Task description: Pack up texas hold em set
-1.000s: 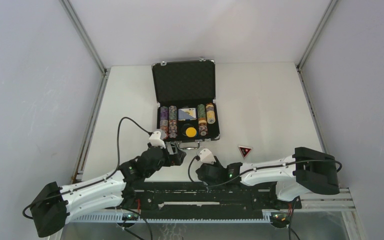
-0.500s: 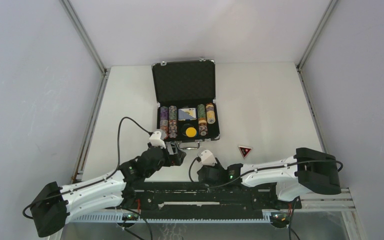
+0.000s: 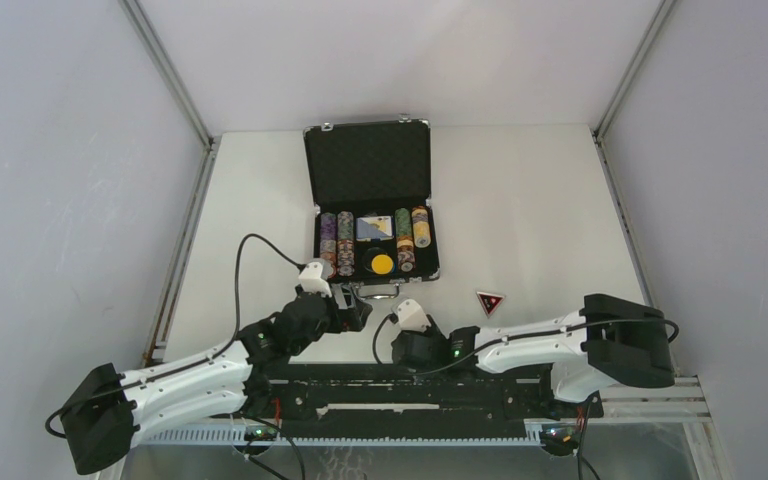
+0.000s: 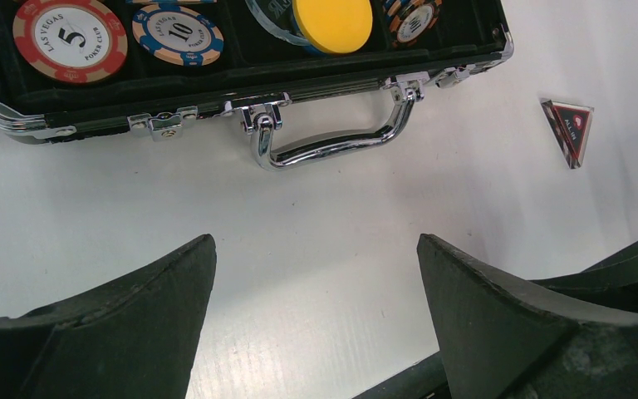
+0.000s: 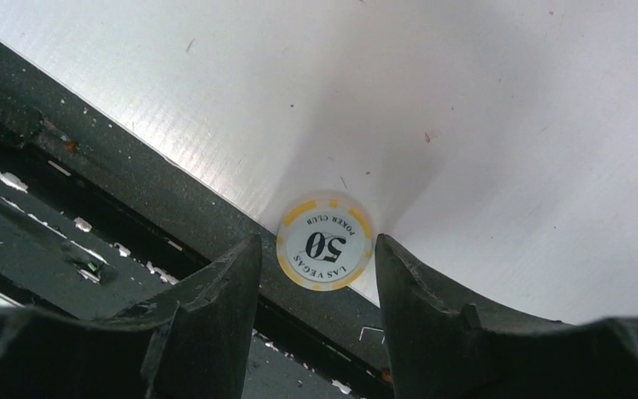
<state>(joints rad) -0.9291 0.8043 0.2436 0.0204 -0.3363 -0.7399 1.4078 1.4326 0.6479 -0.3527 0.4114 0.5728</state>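
1 briefcase (image 3: 368,165), 1 triangle token (image 3: 489,302), 1 chip (image 5: 325,246)

The right arm (image 3: 535,338) has been drawn slightly to the left and nearer, and its black shoulder block (image 3: 628,342) has been shifted a little left with it. The right gripper (image 3: 413,353) has been brought closer to the black base rail (image 3: 360,385) at the near table edge, where its fingers (image 5: 233,283) are now set on either side of a white-and-yellow 50 chip (image 5: 325,247).
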